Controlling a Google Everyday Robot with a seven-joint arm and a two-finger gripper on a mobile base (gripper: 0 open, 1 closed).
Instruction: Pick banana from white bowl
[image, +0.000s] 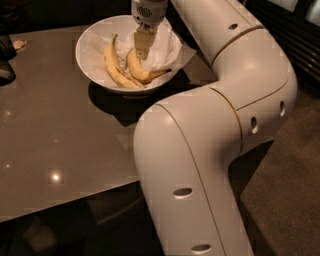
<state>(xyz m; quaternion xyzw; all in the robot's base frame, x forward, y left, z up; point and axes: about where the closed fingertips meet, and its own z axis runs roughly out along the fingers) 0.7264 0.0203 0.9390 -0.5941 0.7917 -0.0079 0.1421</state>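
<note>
At the far left edge of the glossy brown counter (60, 130) sits a dark object (5, 60), too dim to identify, with a small pale scrap (19, 44) just beside it. Towards the far right corner stands the wide, round, glossy white bowl (80, 50), lined with a sheet of white paper (167, 47) that spills over its right rim. Inside, on the left, lies the longer, slimmer yellow banana (112, 67). Just right of it and touching it lies the shorter, plumper, curved yellow banana (139, 71), its thin brownish tip pointing right. The gripper (142, 54) hangs straight down into the bowl, at the upper end of the plump banana. Whether it is open, closed or gripping cannot be told. The bulky cream arm (215, 130) fills the right side, bending over the counter's right edge.
</note>
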